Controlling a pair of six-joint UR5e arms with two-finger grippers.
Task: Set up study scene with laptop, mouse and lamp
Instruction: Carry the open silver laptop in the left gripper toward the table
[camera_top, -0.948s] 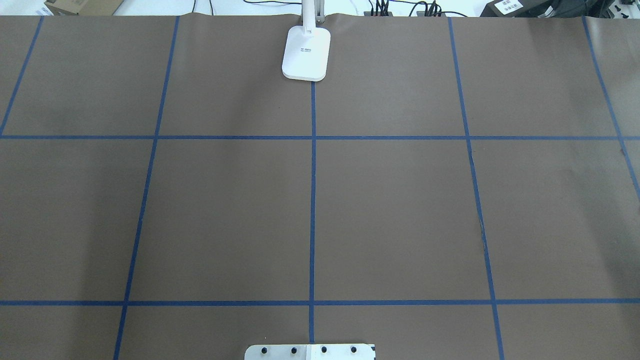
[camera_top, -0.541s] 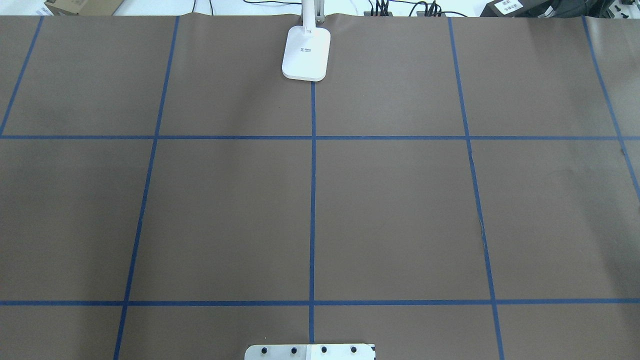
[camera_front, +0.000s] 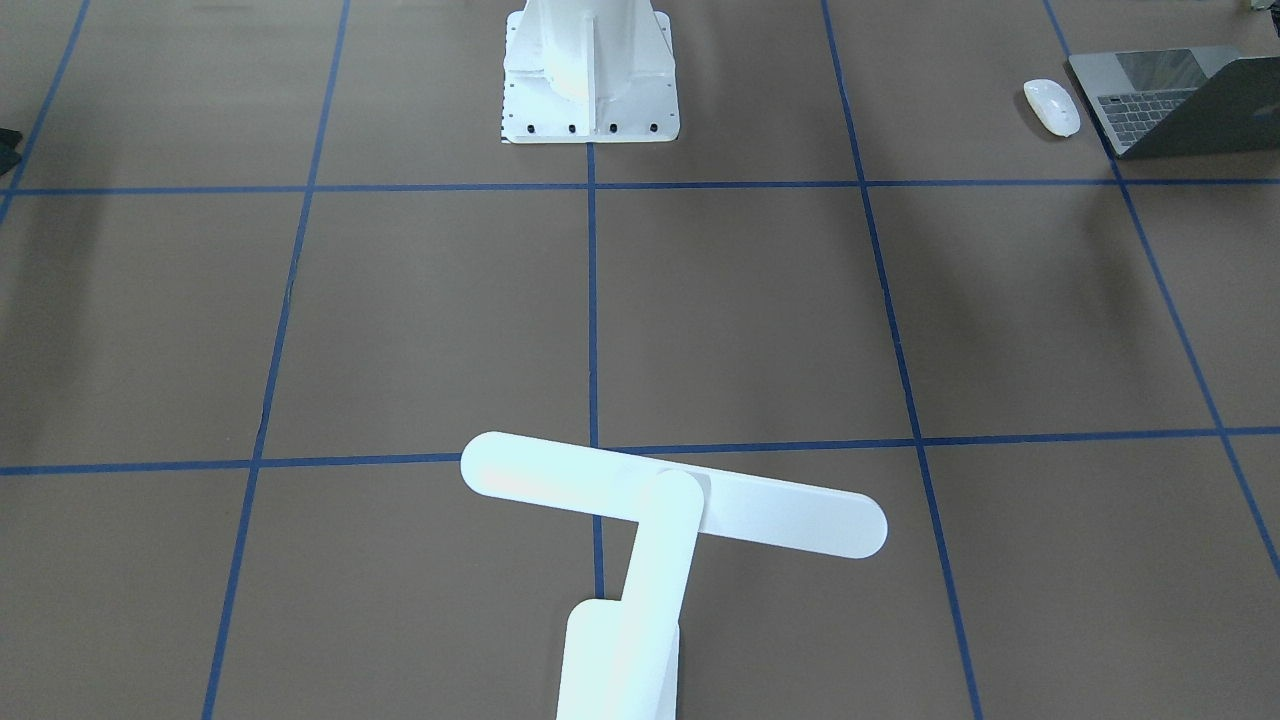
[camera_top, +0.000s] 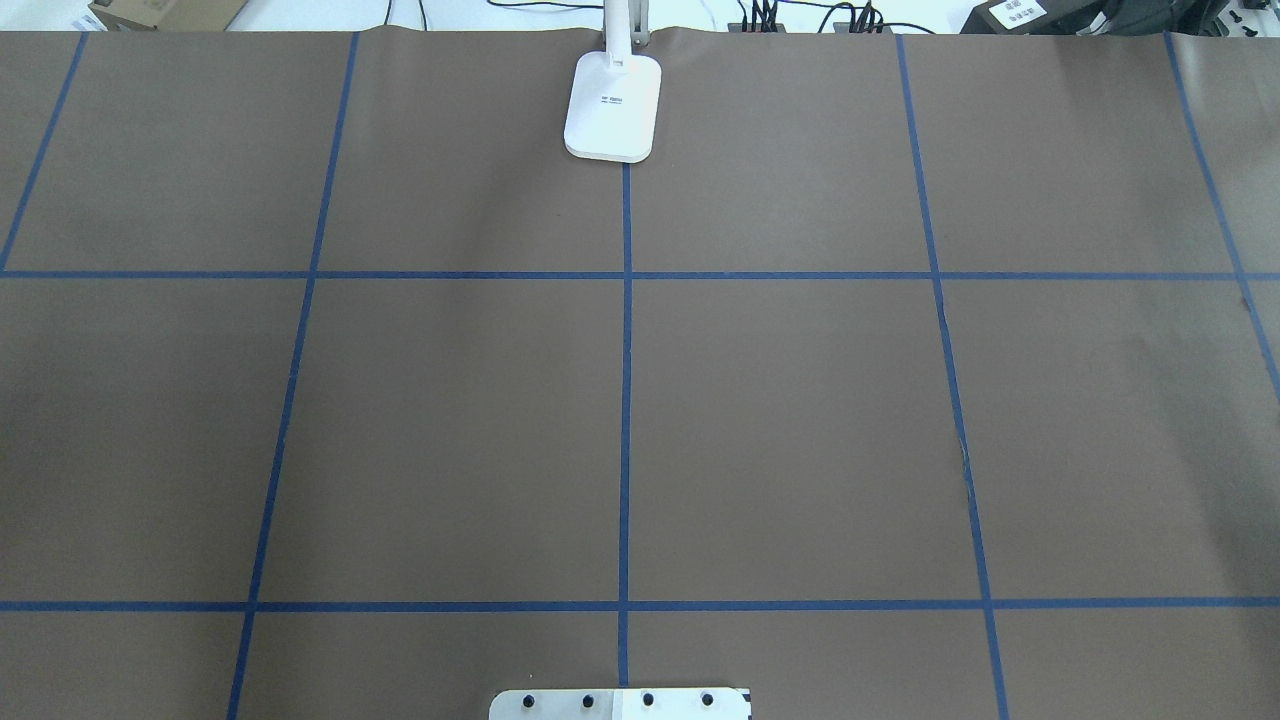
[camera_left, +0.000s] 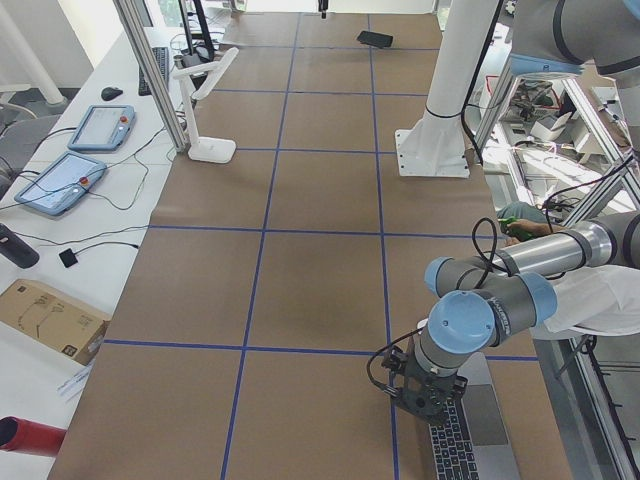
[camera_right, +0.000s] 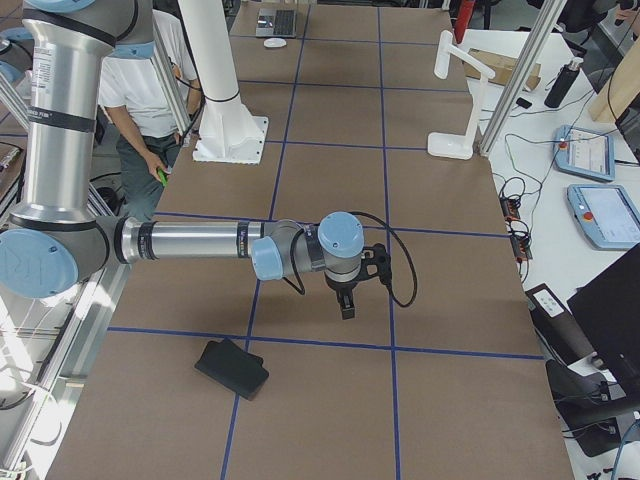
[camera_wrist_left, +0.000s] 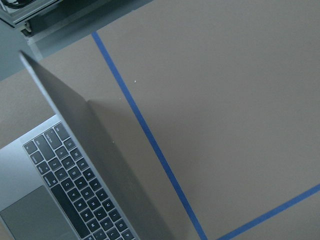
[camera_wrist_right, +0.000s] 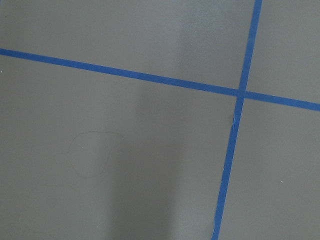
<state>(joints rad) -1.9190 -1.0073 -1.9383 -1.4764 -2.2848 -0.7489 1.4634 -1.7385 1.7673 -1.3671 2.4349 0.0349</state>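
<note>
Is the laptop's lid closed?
No, the laptop stands open, with its lid raised and its black keys showing.

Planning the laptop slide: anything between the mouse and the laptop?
Nothing. Front-facing view shows only bare brown table cover between the mouse and the laptop; they sit apart.

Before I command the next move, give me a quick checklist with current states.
1. Slim grey metal laptop, lid up: ok.
2. Small white oval mouse beside it, not touching: ok.
3. White bar-headed desk lamp upright: ok.
4. Left pincer by the laptop: open.
5. Right pincer: open.
6. Person clear of the arms: not ok, standing beside the white pedestal.
</note>
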